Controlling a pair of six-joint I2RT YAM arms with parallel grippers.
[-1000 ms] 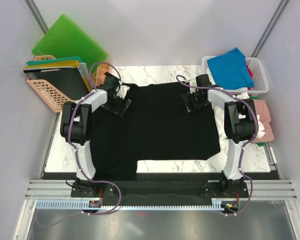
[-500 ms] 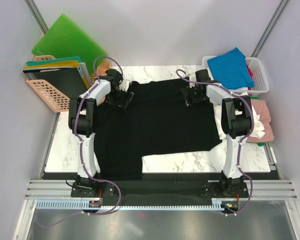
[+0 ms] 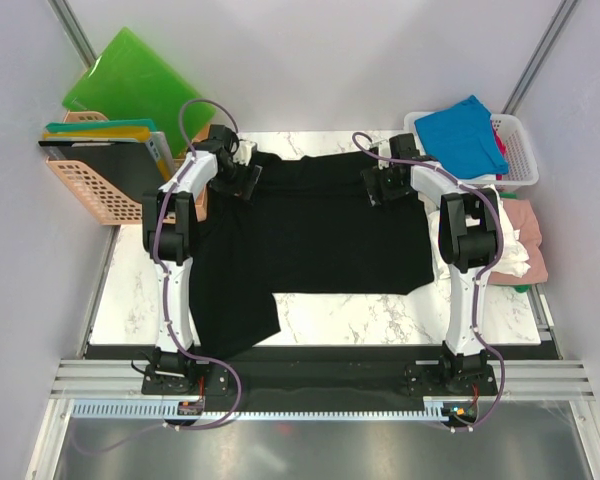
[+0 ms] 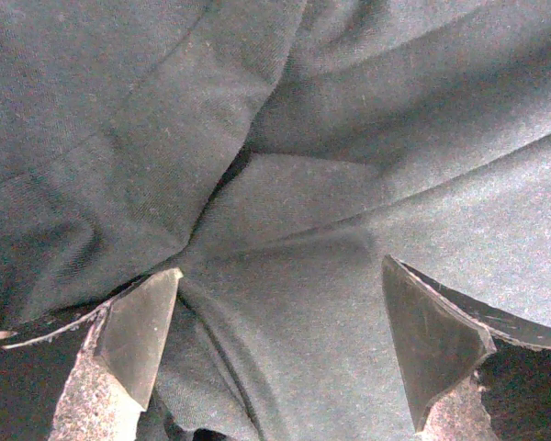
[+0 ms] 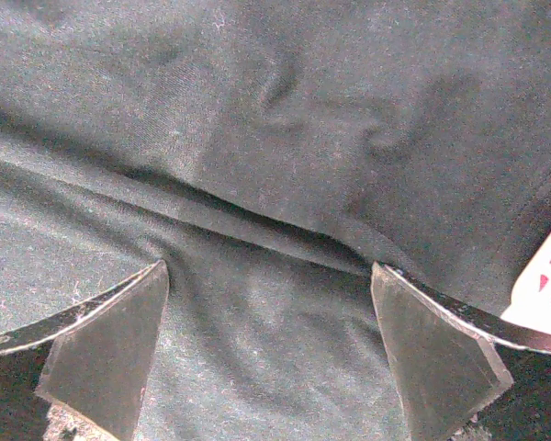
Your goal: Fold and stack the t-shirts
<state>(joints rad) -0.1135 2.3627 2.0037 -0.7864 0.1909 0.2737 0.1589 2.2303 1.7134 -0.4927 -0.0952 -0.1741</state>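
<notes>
A large black t-shirt [image 3: 310, 230] lies spread over the marble table [image 3: 380, 320], with one sleeve trailing toward the near left. My left gripper [image 3: 242, 180] stands open at the shirt's far left corner. Its fingertips rest on creased black cloth [image 4: 285, 211], and cloth fills the gap of the left gripper [image 4: 280, 312]. My right gripper [image 3: 380, 187] stands open at the far right corner. In its wrist view the right gripper [image 5: 271, 317] straddles a fold in the black cloth [image 5: 257, 220]. More t-shirts lie at the right: a blue one [image 3: 462, 135], a pink one [image 3: 528, 225] and a white one [image 3: 515, 255].
A white basket [image 3: 520, 150] at the far right holds the blue shirt. Bright green boards [image 3: 140, 85] lean in the far left corner above an orange basket [image 3: 85, 185] of flat boards. A white tag with red marks [image 5: 544, 285] shows at the right wrist view's edge.
Both grippers have moved toward the far edge of the table, and the black shirt has slid that way with them. Its near hem now lies farther from the arm bases.
</notes>
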